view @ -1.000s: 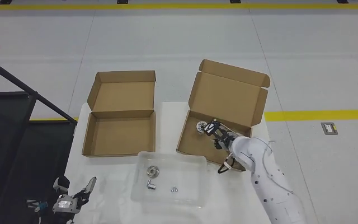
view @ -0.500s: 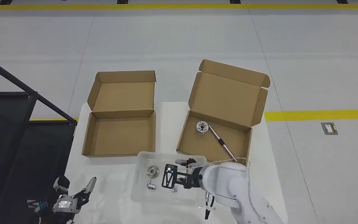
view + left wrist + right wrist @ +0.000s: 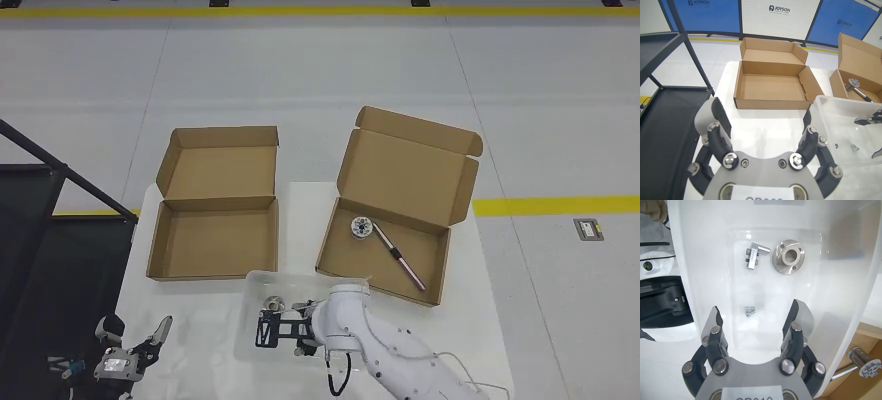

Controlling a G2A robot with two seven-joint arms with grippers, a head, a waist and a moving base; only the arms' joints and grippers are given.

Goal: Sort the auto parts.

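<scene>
tray, bench 6 o'clock: middle hidden under right arm | rod: one end behind tray wall

A white perforated panel behind the table carries a dark logo with a one-word brand name, and a fine line beneath it too small to read. The same mark stands in dark letters on the blue panel beside it and on the farther blue panel. A white label on the metal plate of the left gripper shows the tops of dark characters, cut off at the view's edge. A second white label on the right gripper is cut off likewise. The small silver bracket in the clear plastic tray bears tiny engraved print, too small to make out. A small grey floor tag holds unreadable marks.
</scene>
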